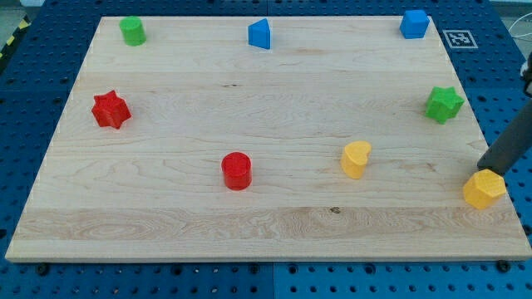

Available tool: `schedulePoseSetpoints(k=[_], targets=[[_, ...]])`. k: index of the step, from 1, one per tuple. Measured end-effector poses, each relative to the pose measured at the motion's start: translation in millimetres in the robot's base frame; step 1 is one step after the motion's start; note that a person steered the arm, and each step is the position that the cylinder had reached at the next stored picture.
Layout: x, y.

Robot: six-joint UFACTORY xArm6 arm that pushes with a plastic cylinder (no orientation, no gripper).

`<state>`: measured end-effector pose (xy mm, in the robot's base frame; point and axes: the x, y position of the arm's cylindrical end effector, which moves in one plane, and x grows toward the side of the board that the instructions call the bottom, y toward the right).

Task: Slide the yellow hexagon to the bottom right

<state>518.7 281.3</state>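
Touching the far side of the yellow hexagon (pixel 485 188), my tip (pixel 487 170) stands at the board's (pixel 274 224) right edge, near the bottom right corner. It is a plain rod without jaws, so it holds nothing. Toward the view's left of my tip lie the yellow heart (pixel 357 159) and the red cylinder (pixel 237 170), well apart, with free wood between them. Above my tip sits the green star (pixel 444 104).
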Motion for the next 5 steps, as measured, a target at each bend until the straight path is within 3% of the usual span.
schedulePoseSetpoints(k=[5], targets=[[-6, -31]])
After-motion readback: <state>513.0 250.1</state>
